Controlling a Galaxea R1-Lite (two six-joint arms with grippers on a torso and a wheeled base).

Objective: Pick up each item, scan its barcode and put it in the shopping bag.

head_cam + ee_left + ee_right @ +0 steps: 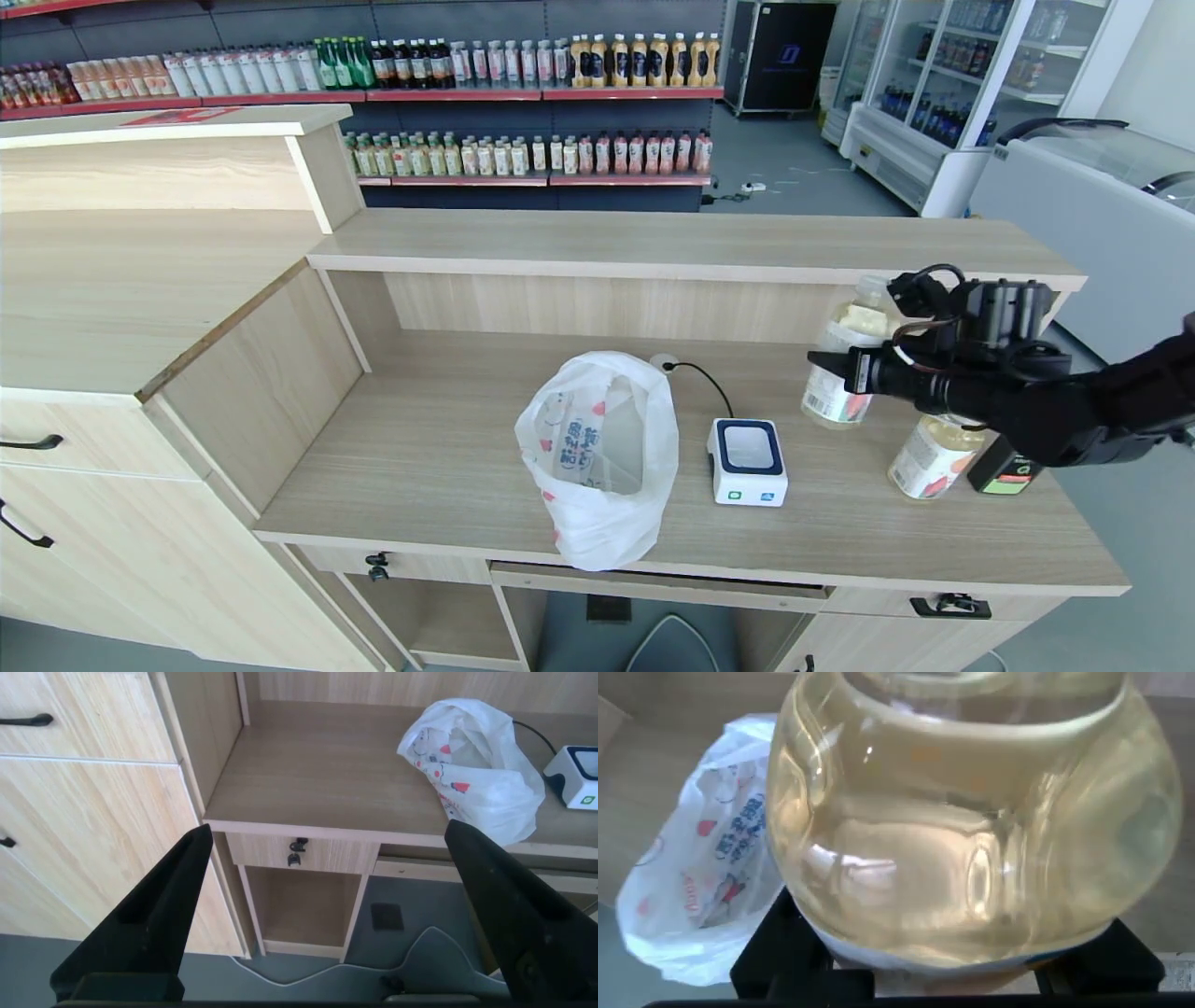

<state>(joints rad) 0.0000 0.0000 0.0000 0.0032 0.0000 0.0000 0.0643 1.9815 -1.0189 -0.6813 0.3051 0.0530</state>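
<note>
A clear bottle [845,359] of pale yellow drink with a white label is held up above the right of the counter. My right gripper [840,371] is shut on the bottle's middle; in the right wrist view the bottle [971,831] sits between the dark fingers [780,957]. A white shopping bag [602,457] stands open mid-counter, with the white barcode scanner [747,460] just right of it. My left gripper [327,835] hangs open with nothing in it, off the counter's front left corner, with the bag [472,761] off to one side.
A second labelled bottle [934,455] and a dark item [1004,471] stand under my right arm near the counter's right edge. A raised shelf [691,245] runs along the back. The scanner's cable [705,378] leads to a hole behind the bag. Drawers [93,728] flank the counter's left.
</note>
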